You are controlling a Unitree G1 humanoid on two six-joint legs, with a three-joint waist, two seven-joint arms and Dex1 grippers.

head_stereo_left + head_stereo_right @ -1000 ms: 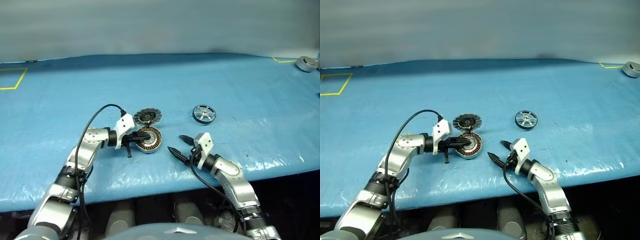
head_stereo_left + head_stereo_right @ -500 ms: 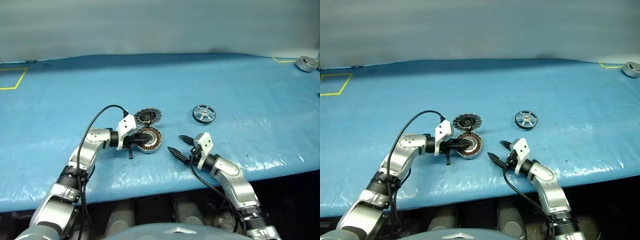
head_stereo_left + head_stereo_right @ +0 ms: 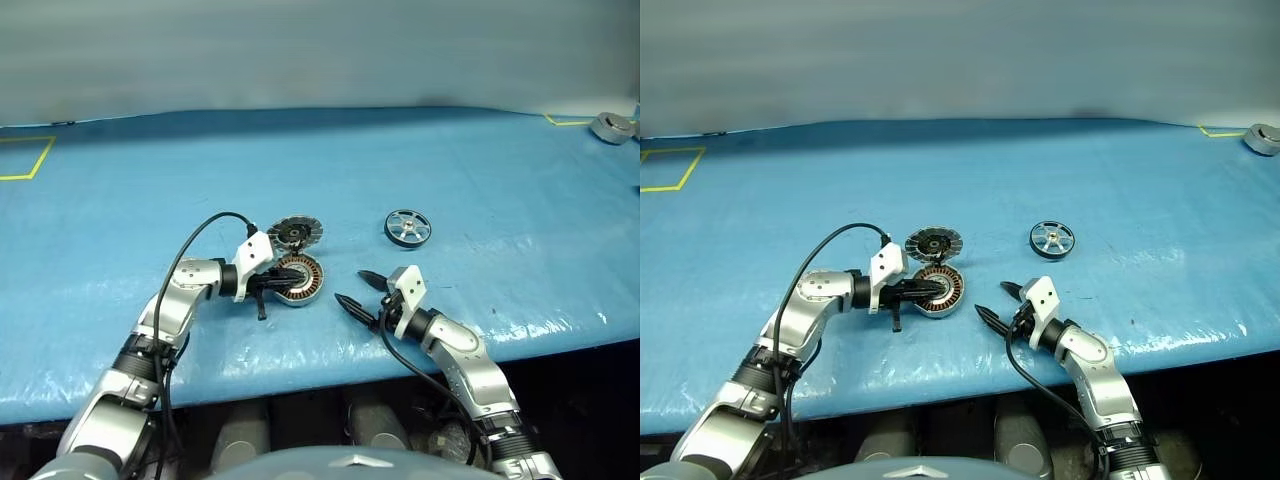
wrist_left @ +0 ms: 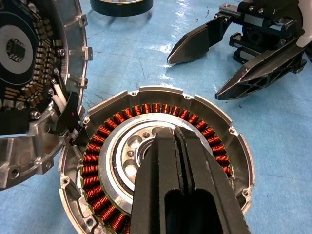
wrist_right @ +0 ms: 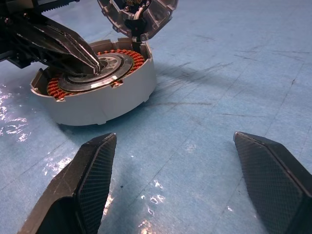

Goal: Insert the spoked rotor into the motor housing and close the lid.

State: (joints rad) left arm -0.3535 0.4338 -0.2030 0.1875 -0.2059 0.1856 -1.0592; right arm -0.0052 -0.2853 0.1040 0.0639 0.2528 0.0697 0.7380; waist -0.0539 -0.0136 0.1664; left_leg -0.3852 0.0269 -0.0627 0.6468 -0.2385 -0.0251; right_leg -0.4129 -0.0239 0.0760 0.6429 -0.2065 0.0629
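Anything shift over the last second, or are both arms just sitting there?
Only the left arm shifted slightly. The left gripper is still shut, its tips over the centre of the motor housing. The right gripper stays open and empty over the blue table, short of the housing. The lid is still open behind the housing, and the spoked rotor lies untouched off to the right.

the left gripper [image 4: 176,134], fingers pressed together, lies across the motor housing [image 3: 297,279], blocking its open top. the lid [image 3: 295,232] stands tilted behind. bare blue table cover [image 3: 480,200] separates the housing, the wide-spread right gripper [image 3: 358,288] and the spoked rotor [image 3: 408,227].
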